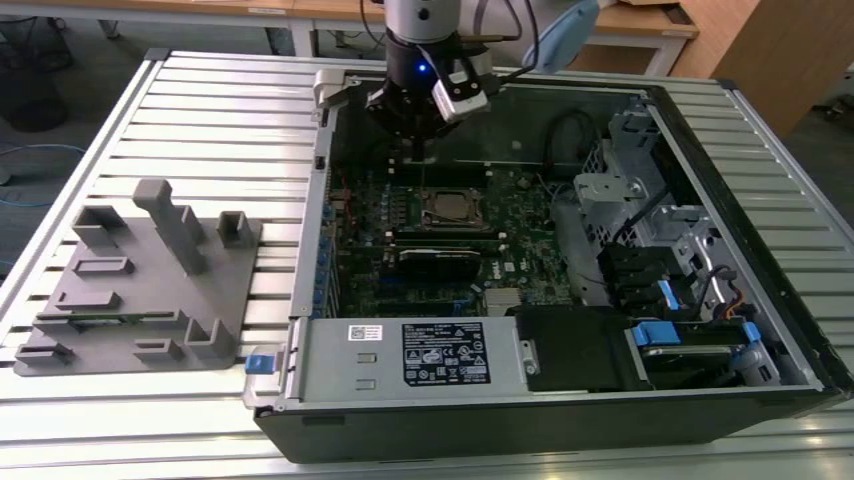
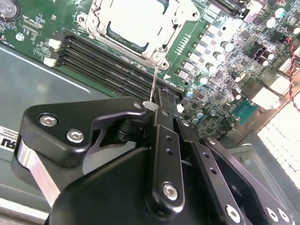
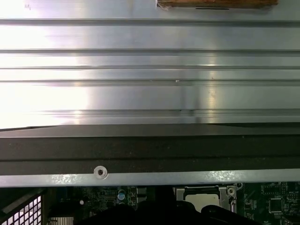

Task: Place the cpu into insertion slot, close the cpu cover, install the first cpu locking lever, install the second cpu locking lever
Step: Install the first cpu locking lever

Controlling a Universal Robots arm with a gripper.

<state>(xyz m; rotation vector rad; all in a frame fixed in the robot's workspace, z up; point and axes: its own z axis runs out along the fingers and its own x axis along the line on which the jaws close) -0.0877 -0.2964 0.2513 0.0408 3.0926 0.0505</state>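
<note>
The gripper (image 2: pixel 165 96) hangs low inside the open computer case (image 1: pixel 534 425), over the green board. In the second wrist view its two black fingers (image 2: pixel 161 140) stand together, with no gap at the tips. A thin metal locking lever (image 2: pixel 154 79) rises from the corner of the insertion slot (image 1: pixel 454 210) and its free end reaches the fingertips. I cannot tell if it is pinched between them or only lies against them.

The cpu (image 2: pixel 136 18) sits in the slot with its pale top up, just beyond the fingertips. The cpu cover (image 2: pixel 159 52) lies flat around it as a metal frame. The long black memory slots (image 2: pixel 108 65) run between the socket and the gripper. In the exterior view the gripper (image 1: pixel 418 158) is just behind the socket. The case rests on a ribbed metal table (image 1: pixel 200 110), and a grey fixture (image 1: pixel 147 280) stands well apart at the exterior view's left.
</note>
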